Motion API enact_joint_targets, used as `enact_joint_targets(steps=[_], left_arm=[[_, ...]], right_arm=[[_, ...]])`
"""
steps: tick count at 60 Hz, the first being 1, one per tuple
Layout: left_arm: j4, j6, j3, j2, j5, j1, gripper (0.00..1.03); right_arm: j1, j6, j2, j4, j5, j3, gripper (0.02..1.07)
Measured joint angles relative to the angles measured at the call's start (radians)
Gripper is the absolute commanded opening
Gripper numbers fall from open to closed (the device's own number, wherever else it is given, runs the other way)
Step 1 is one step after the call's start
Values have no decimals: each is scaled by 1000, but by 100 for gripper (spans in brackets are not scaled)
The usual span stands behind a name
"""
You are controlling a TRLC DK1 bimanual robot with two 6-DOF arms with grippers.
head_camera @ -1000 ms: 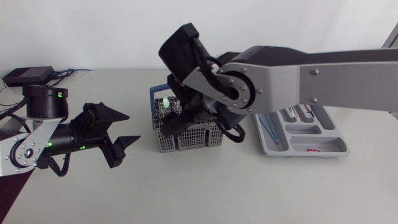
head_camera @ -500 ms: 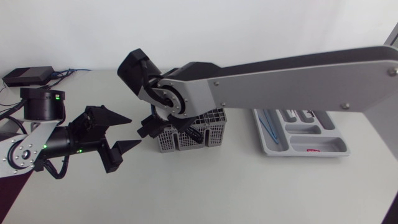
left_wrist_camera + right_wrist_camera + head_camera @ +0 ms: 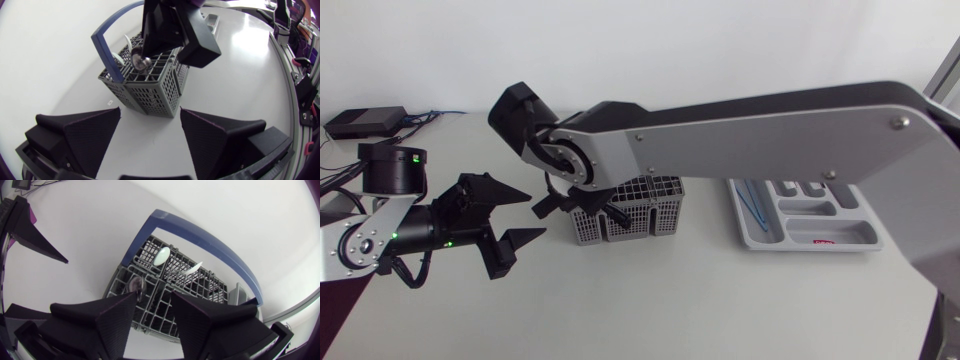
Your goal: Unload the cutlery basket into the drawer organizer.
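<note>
Grey cutlery basket (image 3: 625,215) stands mid-table, the drawer organizer (image 3: 760,236) well apart. Right gripper (image 3: 154,296) hangs over the basket, jaws narrowly parted, a metal spoon (image 3: 136,284) beside one fingertip, unclamped. Left gripper (image 3: 532,214) gapes wide, empty, nearby.

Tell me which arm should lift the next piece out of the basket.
Right. The right gripper hangs open over the cutlery basket, with a spoon just ahead of it. The left gripper, also open, sits beside the basket, farther from the drawer organizer.
</note>
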Motion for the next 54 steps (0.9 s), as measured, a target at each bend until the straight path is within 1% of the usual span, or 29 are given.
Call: enact_joint_targets(steps=[3, 8, 11, 27, 41, 42, 49, 54], left_arm=[[0, 1, 0, 0, 0, 0, 98], [0, 3, 3, 0, 3, 0, 98], [0, 3, 4, 0, 3, 0, 98], [0, 3, 4, 0, 3, 0, 98], [0, 3, 4, 1, 3, 0, 98], [0, 3, 4, 1, 3, 0, 98], [0, 3, 4, 1, 3, 0, 98], [0, 4, 4, 1, 3, 0, 98]], right_arm=[[0, 0, 3, 0, 2, 0, 39], [3, 0, 6, 0, 3, 0, 37], [4, 0, 7, 0, 3, 0, 33], [4, 1, 14, 0, 3, 0, 32], [4, 0, 18, 1, 3, 11, 29], [4, 0, 18, 0, 3, 11, 27], [4, 0, 18, 2, 3, 13, 24], [4, 0, 20, 10, 1, 13, 19]])
